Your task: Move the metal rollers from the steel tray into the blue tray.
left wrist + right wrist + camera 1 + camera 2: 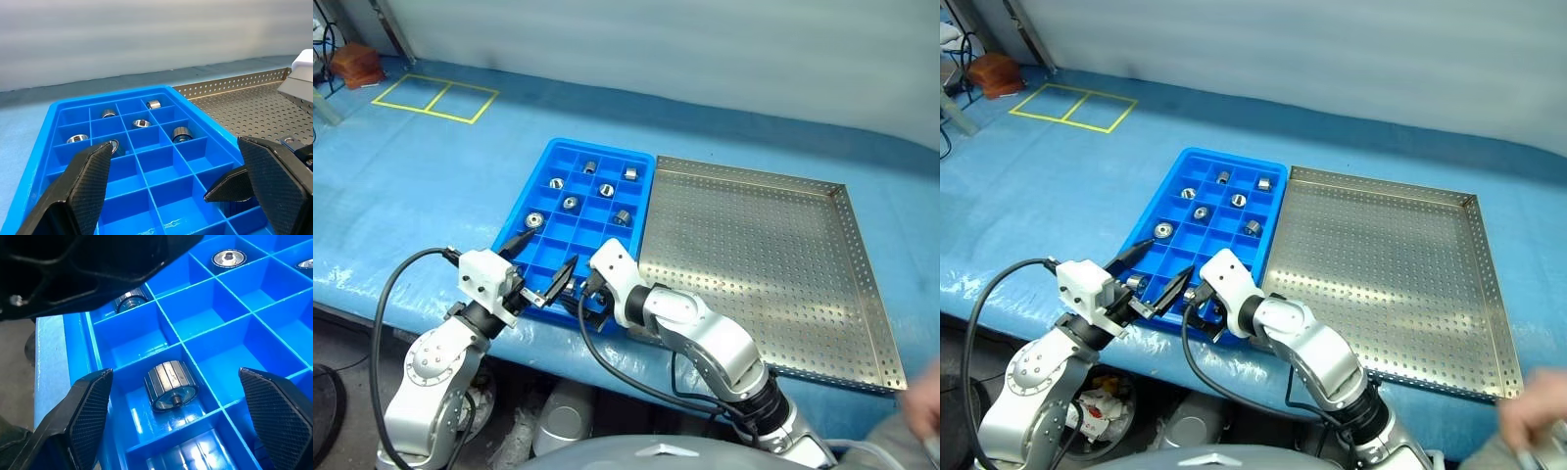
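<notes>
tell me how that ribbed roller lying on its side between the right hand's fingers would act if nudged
The roller lies on its side, so it would probably roll until a compartment wall of the blue tray stops it. Solid-looking metal suggests heavy for its size. Its ribbed surface likely grips better than smooth steel.

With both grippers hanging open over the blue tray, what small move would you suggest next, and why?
Probably lift the right gripper clear of the blue tray. Its open fingers stand on either side of a roller already lying in a near compartment, so nothing is held. The steel tray looks bare of rollers, and the left gripper is open too, so little seems left to move.
</notes>
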Available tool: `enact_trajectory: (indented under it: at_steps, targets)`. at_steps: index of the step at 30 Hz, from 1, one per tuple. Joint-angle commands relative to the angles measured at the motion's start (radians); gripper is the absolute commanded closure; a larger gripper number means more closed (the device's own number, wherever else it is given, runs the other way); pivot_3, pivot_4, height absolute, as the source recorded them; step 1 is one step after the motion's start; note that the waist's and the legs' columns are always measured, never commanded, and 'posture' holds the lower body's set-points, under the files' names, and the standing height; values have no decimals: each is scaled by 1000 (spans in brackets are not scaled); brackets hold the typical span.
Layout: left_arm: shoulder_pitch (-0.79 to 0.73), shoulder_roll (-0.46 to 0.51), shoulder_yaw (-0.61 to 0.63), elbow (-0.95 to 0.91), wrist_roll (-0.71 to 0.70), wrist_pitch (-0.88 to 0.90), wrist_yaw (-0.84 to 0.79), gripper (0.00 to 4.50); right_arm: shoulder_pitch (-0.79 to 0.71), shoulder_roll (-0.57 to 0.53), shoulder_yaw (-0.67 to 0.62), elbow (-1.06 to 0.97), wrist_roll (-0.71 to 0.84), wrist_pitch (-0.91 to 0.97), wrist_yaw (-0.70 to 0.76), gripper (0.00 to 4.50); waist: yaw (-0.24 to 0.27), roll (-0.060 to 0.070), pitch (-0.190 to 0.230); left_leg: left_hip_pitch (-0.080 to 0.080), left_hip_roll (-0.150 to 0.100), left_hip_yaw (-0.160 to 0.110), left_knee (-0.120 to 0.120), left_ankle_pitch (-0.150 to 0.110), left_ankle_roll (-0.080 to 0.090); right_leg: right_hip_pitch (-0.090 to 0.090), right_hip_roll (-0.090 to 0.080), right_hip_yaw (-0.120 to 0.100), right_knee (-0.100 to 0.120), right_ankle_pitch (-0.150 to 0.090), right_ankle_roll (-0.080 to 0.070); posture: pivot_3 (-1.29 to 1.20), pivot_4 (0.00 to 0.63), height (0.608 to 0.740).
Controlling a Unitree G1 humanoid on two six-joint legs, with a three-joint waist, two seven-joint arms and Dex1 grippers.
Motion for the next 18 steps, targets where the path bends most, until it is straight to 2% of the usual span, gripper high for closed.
enact_trajectory:
  at_steps: [1,18]
  targets:
    - [-10,9,1,0,-6,-9,-6,0,9,5,-1,-28,2,-9,-5,159,-1,0,0,0,0,0,0,0,0,0,0,0,0,0,0,400,150,740]
    - [-32,14,16,22,-21,-16,-25,0,10,7,-8,-32,-1,-12,-11,159,-18,0,0,0,0,0,0,0,0,0,0,0,0,0,0,383,150,740]
